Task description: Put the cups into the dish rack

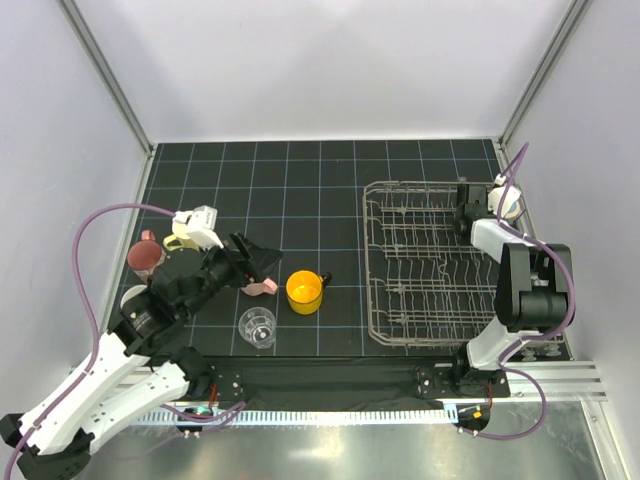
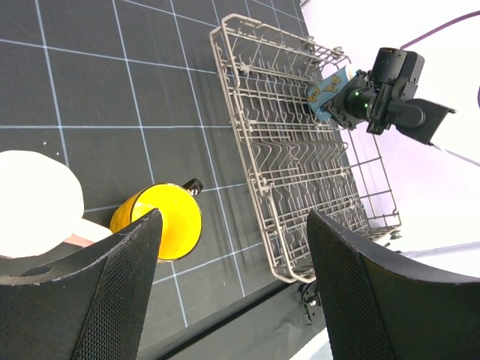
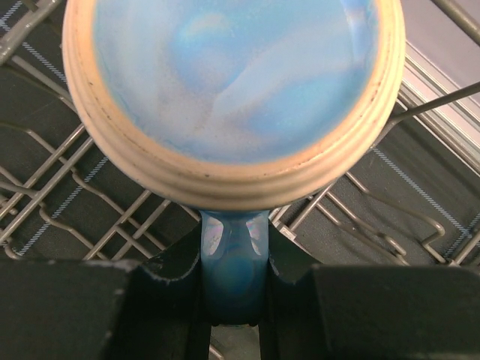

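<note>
Blue mug (image 3: 232,82) is pinched by its handle in your right gripper (image 3: 232,255), over the rack (image 1: 420,270) at its far right corner.
The tines lie below the mug, so your coming move looks like a plain lowering; the handle points back into the jaws. Your left gripper (image 1: 255,258) stands open and empty, with the yellow mug (image 1: 304,291) just to its right. Only the right wrist view shows the handle grip; the top view shows which corner.
</note>
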Controlling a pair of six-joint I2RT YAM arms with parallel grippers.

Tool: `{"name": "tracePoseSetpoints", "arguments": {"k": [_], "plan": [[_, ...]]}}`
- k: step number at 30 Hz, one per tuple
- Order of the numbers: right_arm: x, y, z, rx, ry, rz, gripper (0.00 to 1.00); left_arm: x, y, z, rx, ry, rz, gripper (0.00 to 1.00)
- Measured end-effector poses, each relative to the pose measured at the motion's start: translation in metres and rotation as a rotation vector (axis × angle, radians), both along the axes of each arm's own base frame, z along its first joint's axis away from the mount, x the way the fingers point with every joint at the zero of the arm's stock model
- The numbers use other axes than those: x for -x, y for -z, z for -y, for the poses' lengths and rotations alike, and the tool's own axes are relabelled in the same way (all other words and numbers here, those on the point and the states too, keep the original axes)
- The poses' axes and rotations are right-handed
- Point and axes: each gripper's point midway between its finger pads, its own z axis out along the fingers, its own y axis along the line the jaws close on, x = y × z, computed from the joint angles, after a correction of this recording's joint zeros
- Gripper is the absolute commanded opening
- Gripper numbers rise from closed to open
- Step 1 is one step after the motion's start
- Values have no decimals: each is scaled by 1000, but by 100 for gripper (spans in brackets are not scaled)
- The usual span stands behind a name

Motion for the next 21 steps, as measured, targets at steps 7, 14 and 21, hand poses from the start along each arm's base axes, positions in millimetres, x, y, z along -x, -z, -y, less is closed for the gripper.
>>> {"name": "tracePoseSetpoints", "arguments": {"k": [7,14,21], "plan": [[-11,-4,0,-8,-5,-23,28,5,-4,-7,11,-11,13,75],[-14,-8,-3,-20,-9,-21,51,11,-5,-15,16,-21,11,75],[-16,-21,-10,-28,-32,10,58,20,-12,-24,62,-39,19,76]]}}
